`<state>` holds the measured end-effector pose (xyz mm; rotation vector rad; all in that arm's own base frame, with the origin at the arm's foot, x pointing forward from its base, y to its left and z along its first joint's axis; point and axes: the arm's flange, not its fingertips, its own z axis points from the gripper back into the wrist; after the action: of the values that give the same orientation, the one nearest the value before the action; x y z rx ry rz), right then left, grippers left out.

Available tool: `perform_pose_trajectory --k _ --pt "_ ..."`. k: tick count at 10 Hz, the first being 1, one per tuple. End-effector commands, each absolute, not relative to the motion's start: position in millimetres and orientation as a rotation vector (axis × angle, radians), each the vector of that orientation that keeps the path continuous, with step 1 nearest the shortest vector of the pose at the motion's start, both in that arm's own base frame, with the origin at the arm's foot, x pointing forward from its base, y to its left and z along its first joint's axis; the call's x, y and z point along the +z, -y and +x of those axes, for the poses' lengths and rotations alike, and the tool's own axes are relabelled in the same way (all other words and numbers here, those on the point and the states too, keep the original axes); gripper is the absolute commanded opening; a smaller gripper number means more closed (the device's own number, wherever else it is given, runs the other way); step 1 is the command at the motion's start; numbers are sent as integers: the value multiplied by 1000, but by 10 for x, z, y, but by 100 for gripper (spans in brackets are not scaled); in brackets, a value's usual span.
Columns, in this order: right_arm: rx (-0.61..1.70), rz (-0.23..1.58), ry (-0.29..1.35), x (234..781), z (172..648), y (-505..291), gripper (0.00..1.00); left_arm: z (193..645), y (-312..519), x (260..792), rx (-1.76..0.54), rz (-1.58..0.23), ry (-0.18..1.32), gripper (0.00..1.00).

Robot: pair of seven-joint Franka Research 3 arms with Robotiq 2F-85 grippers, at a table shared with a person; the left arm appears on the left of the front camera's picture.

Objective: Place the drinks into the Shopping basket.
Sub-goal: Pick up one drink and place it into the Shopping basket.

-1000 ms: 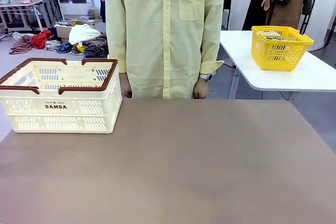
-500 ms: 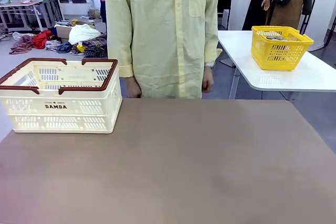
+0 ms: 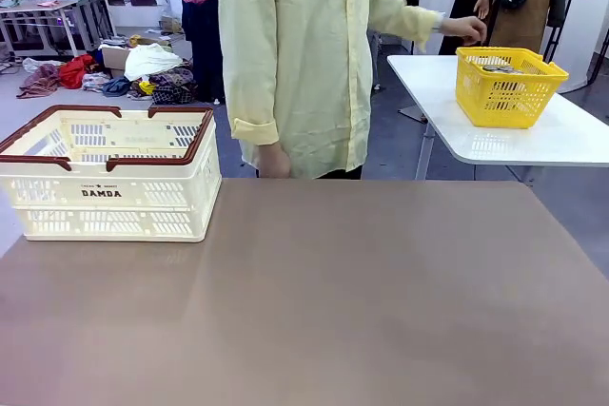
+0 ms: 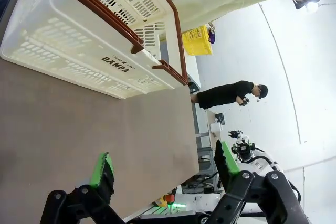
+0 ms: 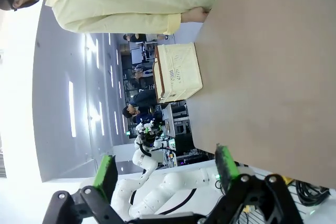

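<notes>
The cream-white Shopping basket with its dark brown rim stands at the table's far left, marked "DAMDA"; it is also in the left wrist view and, small, in the right wrist view. The drinks are out of view. My left gripper is open above bare table, short of the basket, nothing between its green pads. My right gripper is open too, wide apart over the table's edge. A person in a pale yellow shirt stands at the far side, one hand reaching to the yellow basket.
The yellow basket sits on a white side table at the back right. The brown tabletop is bare from the middle to the near edge. Clothes lie on the floor far left behind the basket.
The person has turned and shifted, lifting one arm out to the yellow basket on the side table. The Shopping basket has not moved.
</notes>
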<state>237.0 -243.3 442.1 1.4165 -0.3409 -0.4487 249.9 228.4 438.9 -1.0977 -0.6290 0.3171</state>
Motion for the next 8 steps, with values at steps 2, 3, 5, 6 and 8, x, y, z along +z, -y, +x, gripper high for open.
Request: perform_pose_trajectory --k 2,3,5,6,8 --pt "-427 1417 345 4436 2352 2465 100 2489 -2291 4397 299 -1103 634 100" --pt "-427 1417 345 4436 2352 2465 100 2489 -2291 4397 299 -1103 634 100" --pt "-427 1417 345 4436 2352 2465 100 2489 -2291 4397 299 -1103 634 100" --pt "-427 1417 345 4436 2352 2465 100 2489 -2291 4397 299 -1103 634 100" --pt "-427 1417 345 4436 2352 2465 100 2489 -2291 4397 299 -1103 634 100"
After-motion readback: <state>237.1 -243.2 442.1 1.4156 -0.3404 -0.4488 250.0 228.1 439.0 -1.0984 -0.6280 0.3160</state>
